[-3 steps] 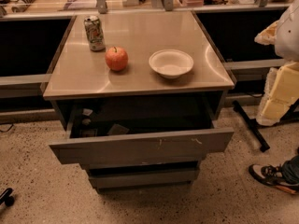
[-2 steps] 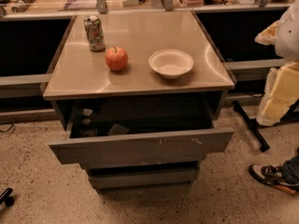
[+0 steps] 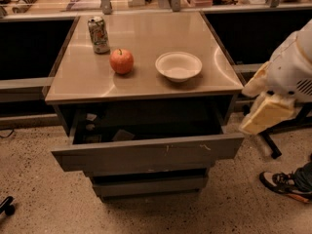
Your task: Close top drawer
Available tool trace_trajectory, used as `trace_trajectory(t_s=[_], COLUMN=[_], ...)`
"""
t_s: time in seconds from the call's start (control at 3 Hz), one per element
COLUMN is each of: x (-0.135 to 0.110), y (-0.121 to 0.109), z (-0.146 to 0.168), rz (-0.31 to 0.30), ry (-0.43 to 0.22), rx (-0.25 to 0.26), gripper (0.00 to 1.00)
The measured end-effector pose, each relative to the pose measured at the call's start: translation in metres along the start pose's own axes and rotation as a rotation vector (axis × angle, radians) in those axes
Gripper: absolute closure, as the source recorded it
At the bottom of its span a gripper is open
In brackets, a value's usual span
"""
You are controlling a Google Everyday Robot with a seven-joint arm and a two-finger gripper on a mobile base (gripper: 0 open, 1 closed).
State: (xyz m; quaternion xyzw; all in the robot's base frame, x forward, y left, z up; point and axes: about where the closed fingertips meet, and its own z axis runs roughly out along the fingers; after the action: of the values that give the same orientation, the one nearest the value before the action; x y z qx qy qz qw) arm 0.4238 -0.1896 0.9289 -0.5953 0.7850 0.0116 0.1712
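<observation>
arm [image 3: 291, 65] cut off at right edge, end effector [image 3: 267, 115] below it — top drawer [image 3: 146, 152] contents murky

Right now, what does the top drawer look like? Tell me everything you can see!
The top drawer is pulled out from under the tabletop, uppermost of three. Its front is a wide, flat grey panel, metal by its look, with no handle and small pale scratches right of centre. Inside is dark, with a few small pale things at the left that I cannot name. The gripper hangs beside its right end, not touching it.
</observation>
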Motion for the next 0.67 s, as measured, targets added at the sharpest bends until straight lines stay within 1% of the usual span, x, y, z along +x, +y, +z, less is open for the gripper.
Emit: trace_trajectory(t_s=[0.33,0.67], x=[-0.008,-0.013], y=[0.026,0.047], z=[0.063,0.127], rz=[0.008,0.013], ry=[-0.066,-0.115], rx=[-0.067,-0.118], gripper=[0.66,0.89])
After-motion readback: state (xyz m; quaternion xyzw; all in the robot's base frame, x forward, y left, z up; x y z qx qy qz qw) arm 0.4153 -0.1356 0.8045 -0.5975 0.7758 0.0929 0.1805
